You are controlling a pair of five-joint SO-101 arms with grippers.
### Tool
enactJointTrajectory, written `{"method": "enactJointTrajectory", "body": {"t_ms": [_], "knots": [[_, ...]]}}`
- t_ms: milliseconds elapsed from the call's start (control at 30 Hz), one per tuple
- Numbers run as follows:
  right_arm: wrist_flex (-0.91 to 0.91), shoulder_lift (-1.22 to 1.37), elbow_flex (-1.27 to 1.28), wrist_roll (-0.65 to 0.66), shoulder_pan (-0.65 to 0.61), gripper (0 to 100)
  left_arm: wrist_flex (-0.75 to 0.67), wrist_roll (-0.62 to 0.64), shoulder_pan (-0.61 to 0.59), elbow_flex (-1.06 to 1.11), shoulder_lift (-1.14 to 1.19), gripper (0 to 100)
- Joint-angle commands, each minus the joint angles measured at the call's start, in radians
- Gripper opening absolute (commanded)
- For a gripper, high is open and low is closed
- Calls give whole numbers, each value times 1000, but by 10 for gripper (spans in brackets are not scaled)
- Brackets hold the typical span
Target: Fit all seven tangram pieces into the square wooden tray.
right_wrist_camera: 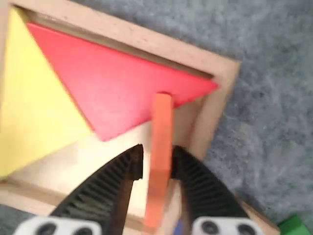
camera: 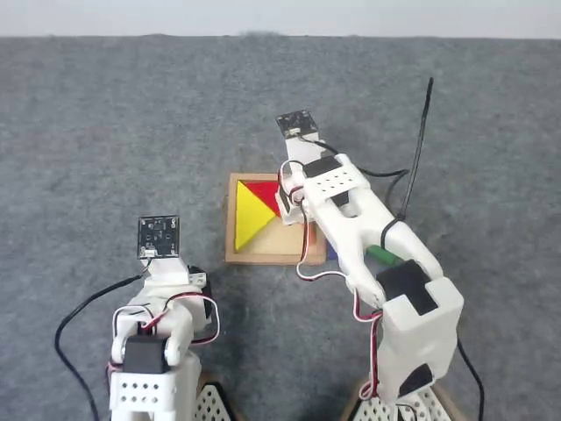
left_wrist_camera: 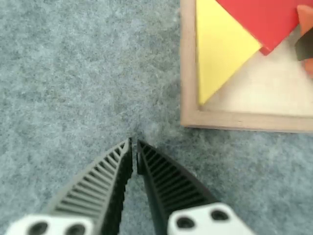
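orange piece (right_wrist_camera: pixel 160 147) on edge over bare tray (right_wrist_camera: pixel 217 112) corner

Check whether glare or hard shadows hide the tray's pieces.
High view: even light, soft shadows, though the right arm covers part of the tray. Left wrist view: yellow triangle evenly lit, no glare. Right wrist view: orange piece and red triangle free of glare.

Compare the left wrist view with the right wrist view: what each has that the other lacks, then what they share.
Left wrist, not right: the left hand, shut, just outside the tray. Right wrist, not left: the right hand clamping an orange piece on edge over the tray, and a green piece beyond the tray's corner. Shared: tray, yellow triangle, red triangle, grey mat.
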Motion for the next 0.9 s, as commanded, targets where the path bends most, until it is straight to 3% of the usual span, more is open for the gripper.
{"method": "enactJointTrajectory", "body": {"t_ms": [0, 400, 867], "knots": [[19, -96, -49, -9, 12, 177, 2, -11, -6, -13, -20, 14], [73, -245, -46, -9, 19, 177, 2, -11, -6, -13, -20, 14], [-127, -54, -54, 52, 79, 177, 2, -11, -6, -13, -20, 14]]}}
